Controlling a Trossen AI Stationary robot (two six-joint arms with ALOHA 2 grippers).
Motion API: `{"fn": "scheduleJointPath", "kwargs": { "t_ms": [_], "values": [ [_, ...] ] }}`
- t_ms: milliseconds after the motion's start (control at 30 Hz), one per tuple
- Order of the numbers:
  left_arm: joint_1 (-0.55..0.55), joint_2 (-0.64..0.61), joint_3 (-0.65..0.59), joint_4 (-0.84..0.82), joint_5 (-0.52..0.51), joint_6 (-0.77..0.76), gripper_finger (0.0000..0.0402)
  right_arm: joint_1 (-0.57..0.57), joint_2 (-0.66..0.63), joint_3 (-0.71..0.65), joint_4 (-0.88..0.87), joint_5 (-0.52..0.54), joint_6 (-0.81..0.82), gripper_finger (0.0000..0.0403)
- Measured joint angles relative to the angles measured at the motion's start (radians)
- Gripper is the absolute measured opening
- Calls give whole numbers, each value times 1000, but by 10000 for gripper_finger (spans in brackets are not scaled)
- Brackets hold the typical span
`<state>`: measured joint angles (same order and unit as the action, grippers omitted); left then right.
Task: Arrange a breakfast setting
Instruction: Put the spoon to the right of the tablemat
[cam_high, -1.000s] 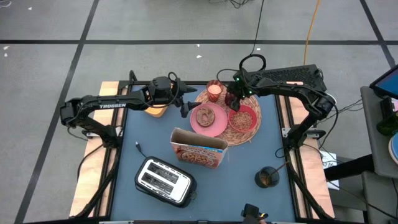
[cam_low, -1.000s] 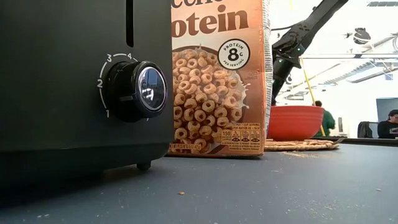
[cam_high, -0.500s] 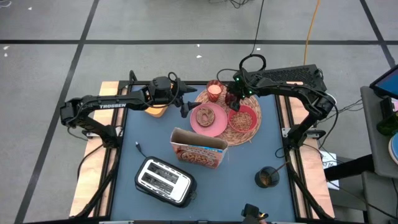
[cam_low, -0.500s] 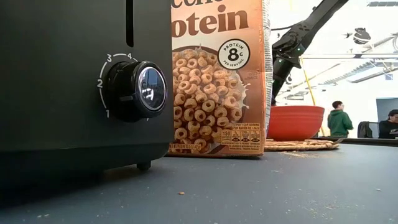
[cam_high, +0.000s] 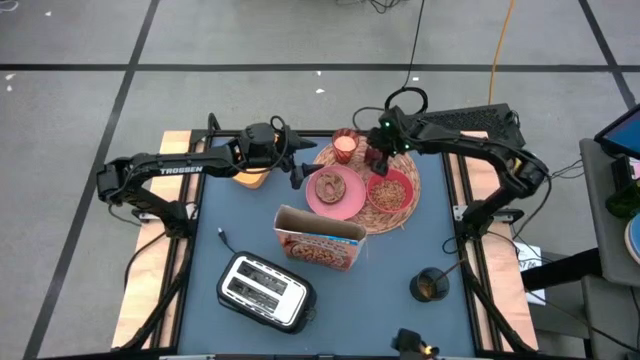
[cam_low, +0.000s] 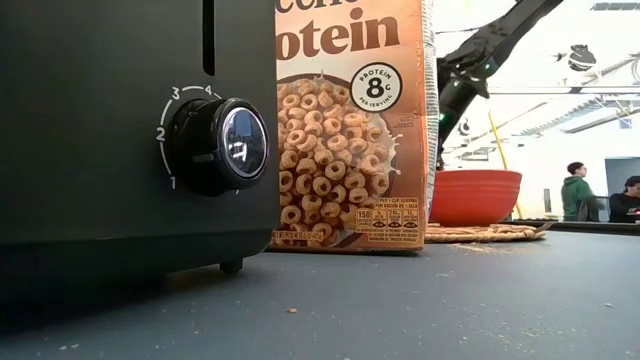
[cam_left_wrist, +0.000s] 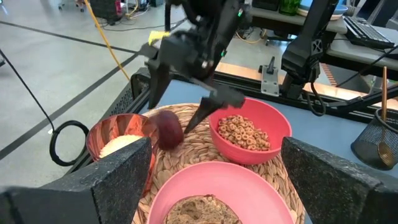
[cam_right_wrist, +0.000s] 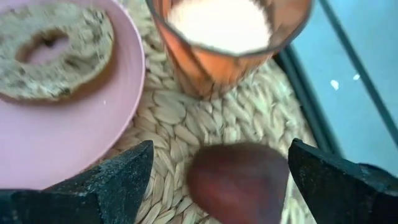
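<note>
Dark red fruit (cam_left_wrist: 168, 129) now down on the straw mat (cam_high: 404, 214), between glass (cam_high: 345, 148) and red bowl (cam_high: 391, 189), just beside the pink plate (cam_high: 336, 205). Right gripper (cam_high: 378, 157) lifted a little off it since a second ago, jaws wide apart on either side and holding nothing; seen from the left wrist, fingers hanging just above the fruit, tips at its flanks. Fruit resting alone, apparently released. Left gripper (cam_high: 297, 176) parked at the plate's left edge, jaws open and empty, unmoved over the last second. Bagel (cam_high: 330, 185) on the plate, cereal in the bowl, glass filled with something pale. Cereal box (cam_high: 320, 242) upright and open-topped, touching the mat's near edge, toaster (cam_high: 262, 291) in front. Spoon clearly in view, standing in the mesh cup (cam_high: 431, 285) at the table's right front. Judged: fruit placement done, setting nearly complete, spoon likely the 1 item left. Next: clear retreat upward, without nudging fruit toward the glass.
</note>
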<state>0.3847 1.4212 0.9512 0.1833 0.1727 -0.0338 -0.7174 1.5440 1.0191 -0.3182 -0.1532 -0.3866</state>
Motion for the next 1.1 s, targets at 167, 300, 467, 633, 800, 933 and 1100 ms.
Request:
{"fn": "scheduleJointPath", "kwargs": {
  "t_ms": [167, 300, 467, 633, 800, 933, 1100],
  "values": [
    [0, 0, 0, 0, 0, 0, 363, 0, -84, 0, -1, 0, 3, 359],
    [0, 0, 0, 0, 0, 0, 363, 0, -158, 0, -2, -1, 49, 359],
    [0, 0, 0, 0, 0, 0, 363, 0, -265, 0, -5, -4, 146, 359],
    [0, 0, 0, 0, 0, 0, 363, 0, -377, 1, -9, -6, 302, 359],
    [0, 0, 0, 0, 0, 0, 363, 0, -469, 1, -40, -39, 478, 359],
    [0, 0, 0, 0, 0, 0, 363, 4, -527, 1, -97, -178, 550, 359],
    [0, 0, 0, 0, 0, 0, 363, 49, -588, 1, -173, -297, 658, 359]
  ]
}}
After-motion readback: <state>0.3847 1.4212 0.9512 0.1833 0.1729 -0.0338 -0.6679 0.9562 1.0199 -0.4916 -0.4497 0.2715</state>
